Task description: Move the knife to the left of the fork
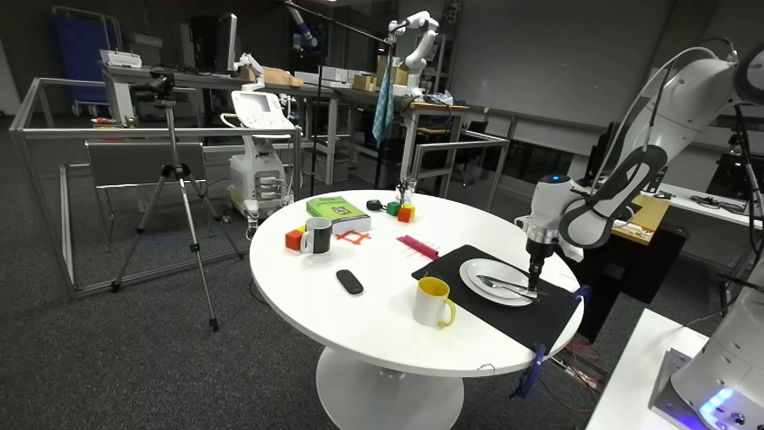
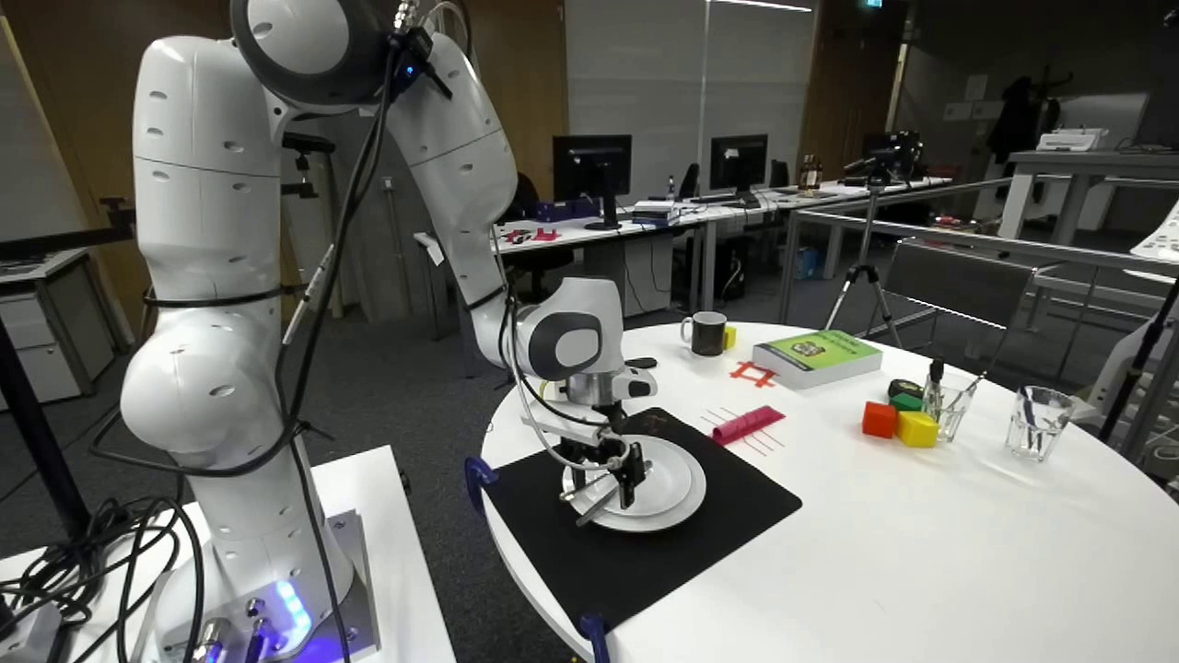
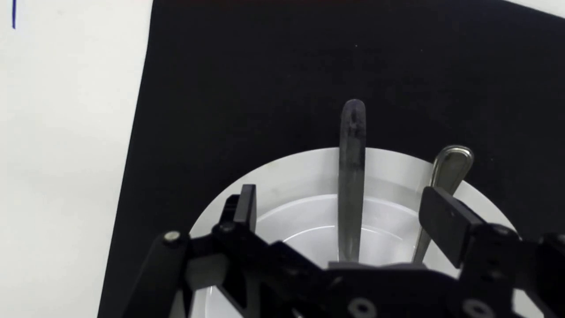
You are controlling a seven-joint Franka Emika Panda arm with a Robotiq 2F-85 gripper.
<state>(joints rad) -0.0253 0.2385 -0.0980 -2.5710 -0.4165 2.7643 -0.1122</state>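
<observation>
The straight dull-grey metal knife (image 3: 352,168), likely light, stiff and slippery, is best pinched mid-handle by the black tool (image 3: 344,210), spread wide with nothing held, the knife's long axis being laid over the round white plate (image 3: 304,176), handle end pointed outward above the black rectangular mat (image 3: 247,88)

Gripper (image 3: 345,210) pointed down, jaws spread wide, fingers (image 3: 448,225) well apart at its lower end. Wrist (image 2: 585,341) directly above gripper. Forearm (image 2: 456,157) sloped up and away from gripper to elbow (image 2: 309,41), high above it. Upper arm (image 2: 207,203) stood near upright over base (image 2: 253,566), well apart from gripper.
</observation>
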